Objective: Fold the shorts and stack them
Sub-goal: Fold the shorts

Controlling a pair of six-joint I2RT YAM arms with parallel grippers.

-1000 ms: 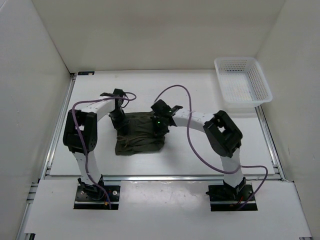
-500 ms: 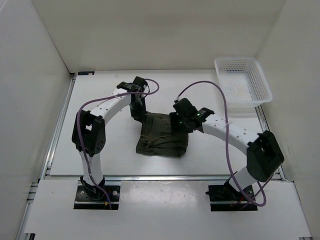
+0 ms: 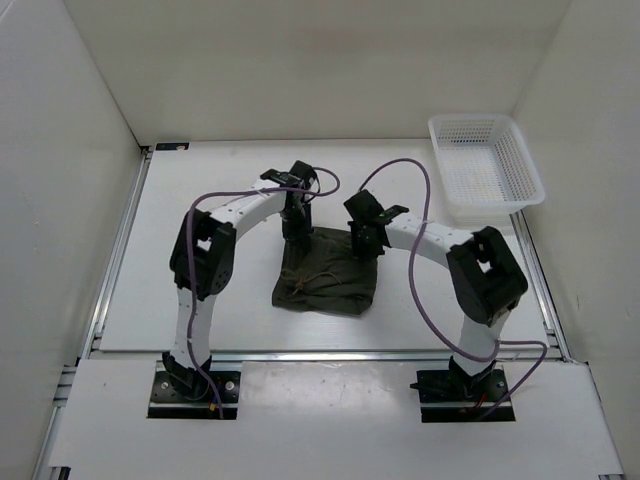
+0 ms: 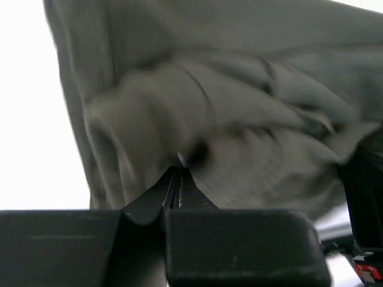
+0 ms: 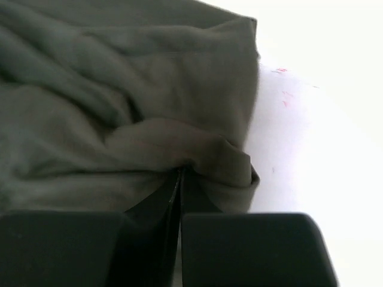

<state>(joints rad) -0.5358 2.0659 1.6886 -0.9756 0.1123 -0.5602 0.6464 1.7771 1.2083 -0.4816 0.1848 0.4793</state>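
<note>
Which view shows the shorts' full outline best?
Top external: it shows nearly the whole shorts, outline and folds. Both wrist views show only close, partial patches of bunched fabric; the left one is blurred.

One pair of dark olive shorts (image 3: 325,275), a single garment. One white mesh basket (image 3: 487,205). One bench (image 3: 250,315) carrying both. Two robot arms: the left arm (image 3: 205,260) and the right arm (image 3: 485,275). Two pincers, one per arm: the left pincer (image 3: 297,232) and the right pincer (image 3: 362,248), each with two black fingers (image 4: 239,245). Two purple cables, the left cable (image 3: 325,180) and the right cable (image 3: 400,163). Two black base plates, the left plate (image 3: 195,390) and the right plate (image 3: 465,390)
</note>
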